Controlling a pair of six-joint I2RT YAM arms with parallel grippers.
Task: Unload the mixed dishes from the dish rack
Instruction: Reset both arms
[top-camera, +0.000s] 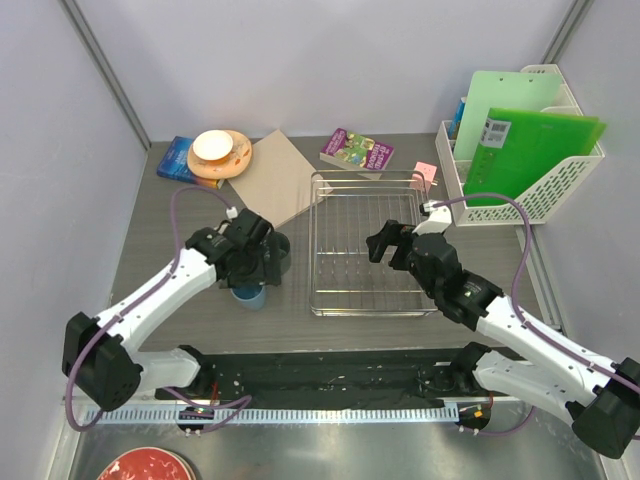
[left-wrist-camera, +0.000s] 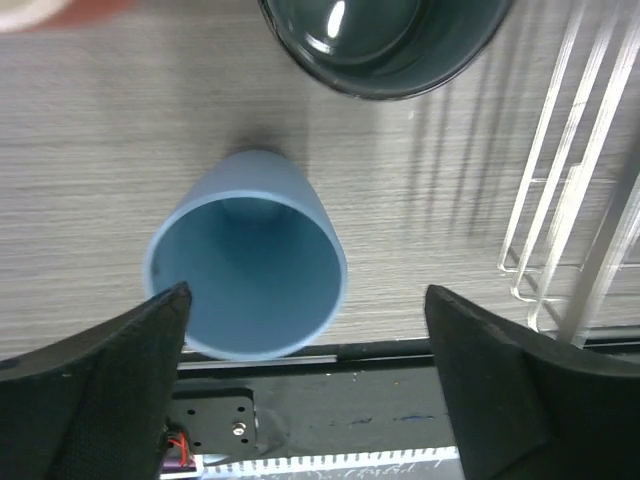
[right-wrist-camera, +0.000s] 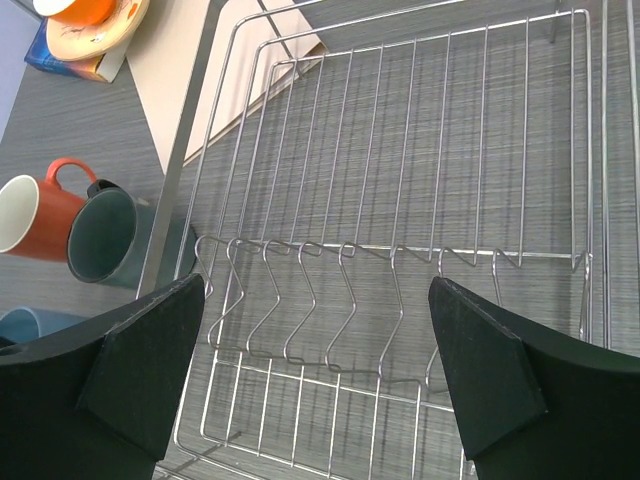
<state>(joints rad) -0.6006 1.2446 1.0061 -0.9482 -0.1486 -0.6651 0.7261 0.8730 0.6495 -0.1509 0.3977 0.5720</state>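
The chrome dish rack (top-camera: 365, 245) stands mid-table with nothing in it; the right wrist view shows its bare wires (right-wrist-camera: 400, 200). My right gripper (top-camera: 385, 245) (right-wrist-camera: 318, 290) hangs open over the rack's near part. My left gripper (top-camera: 258, 268) (left-wrist-camera: 307, 300) is open and empty just above the upright light-blue cup (top-camera: 250, 297) (left-wrist-camera: 245, 265), which stands on the table left of the rack. The grey mug (top-camera: 277, 250) (left-wrist-camera: 385, 40) stands just behind it. The orange cup (right-wrist-camera: 35, 210) stands beside the mug (right-wrist-camera: 105, 240). The speckled plates (top-camera: 225, 160) with the white bowl (top-camera: 212, 147) lie at the back left.
A blue book (top-camera: 180, 162) lies under the plates, next to a cardboard sheet (top-camera: 275, 180). A colourful book (top-camera: 357, 150) and a pink note (top-camera: 425, 170) lie behind the rack. A white lattice basket (top-camera: 525, 170) with green folders stands back right. A red plate (top-camera: 145, 465) lies below the table's front edge.
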